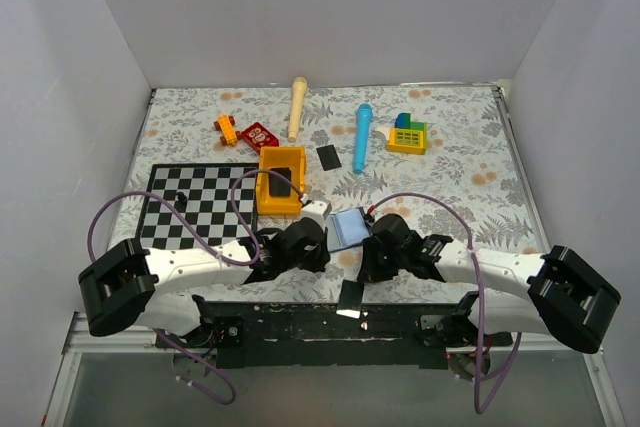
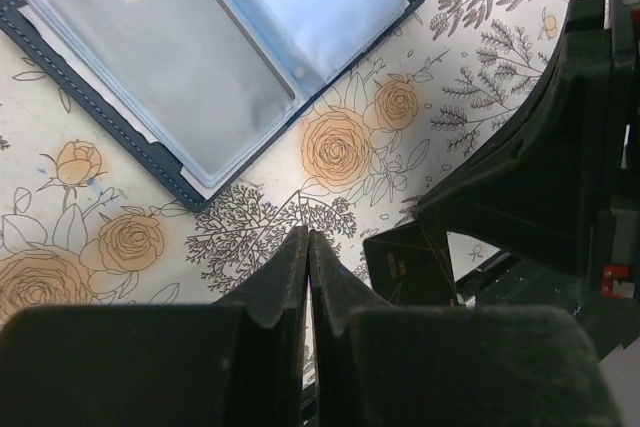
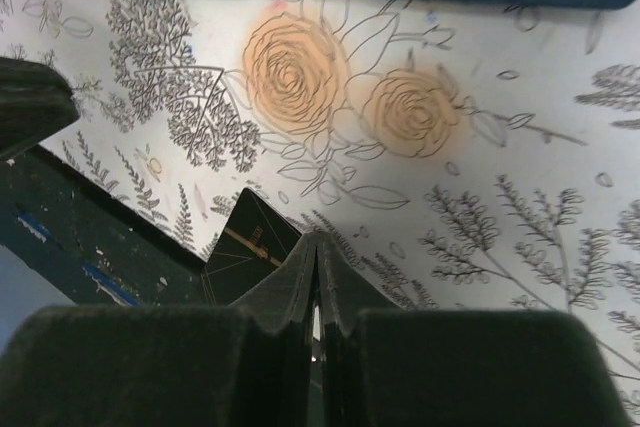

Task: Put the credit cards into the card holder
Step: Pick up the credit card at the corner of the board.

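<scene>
Left pincer (image 2: 308, 237) sits closed, empty; right pincer (image 3: 316, 243) seemingly likewise. We part it around the credit card (image 1: 350, 299) at the bench's (image 1: 480, 147) near edge.

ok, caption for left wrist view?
Shut left tool over floral tablecloth, open navy-blue folding card holder ahead, glossy black card beside tool.

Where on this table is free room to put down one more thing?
The widest bare cloth lies between the block toy and the right arm, right of the blue marker. It is crowded around the card holder, near the left gripper and the right gripper.
</scene>
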Controlling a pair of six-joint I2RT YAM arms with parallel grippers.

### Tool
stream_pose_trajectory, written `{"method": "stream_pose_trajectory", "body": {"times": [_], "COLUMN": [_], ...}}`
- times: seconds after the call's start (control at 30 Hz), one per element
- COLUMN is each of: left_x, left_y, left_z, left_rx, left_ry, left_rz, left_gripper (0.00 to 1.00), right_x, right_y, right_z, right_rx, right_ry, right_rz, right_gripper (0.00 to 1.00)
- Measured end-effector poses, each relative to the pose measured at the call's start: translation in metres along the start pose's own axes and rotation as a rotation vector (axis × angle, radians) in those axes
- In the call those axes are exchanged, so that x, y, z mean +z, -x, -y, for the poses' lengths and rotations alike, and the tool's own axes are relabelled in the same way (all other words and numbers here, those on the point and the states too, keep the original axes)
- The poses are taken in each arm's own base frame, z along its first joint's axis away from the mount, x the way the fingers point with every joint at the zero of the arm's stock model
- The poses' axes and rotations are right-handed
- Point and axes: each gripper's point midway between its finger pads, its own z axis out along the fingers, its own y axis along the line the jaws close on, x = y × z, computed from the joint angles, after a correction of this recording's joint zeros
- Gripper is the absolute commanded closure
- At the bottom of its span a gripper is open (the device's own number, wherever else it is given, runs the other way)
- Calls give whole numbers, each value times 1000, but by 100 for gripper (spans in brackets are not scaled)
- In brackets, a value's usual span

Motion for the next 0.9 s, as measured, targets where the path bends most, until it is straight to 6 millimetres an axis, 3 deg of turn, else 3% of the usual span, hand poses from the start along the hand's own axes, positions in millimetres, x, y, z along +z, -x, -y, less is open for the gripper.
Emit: {"method": "stream_pose_trajectory", "body": {"times": [0.17, 0.27, 0.4, 0.47, 0.7, 0.9], "left_x": [6, 8, 5, 2, -9, -14], "left_y": [-10, -17, -24, -28, -47, -69], "left_z": [1, 0, 6, 8, 27, 50], "left_rx": [6, 9, 12, 14, 43, 88], "left_ry": [1, 3, -22, -38, -132, -221], "left_rz": [-31, -57, -76, -85, -143, -210], "left_gripper": [100, 100, 100, 100, 100, 100], "right_x": [-2, -20, -54, -63, -49, -44], "right_y": [-5, 3, 17, 15, -30, -42], "right_z": [-3, 4, -9, -12, 7, 2], "right_rx": [8, 39, 83, 114, 240, 293], "right_ry": [-26, -65, 18, 73, 116, 146], "right_rz": [14, 87, 219, 253, 155, 88], "right_gripper": [81, 65, 48, 43, 43, 52]}}
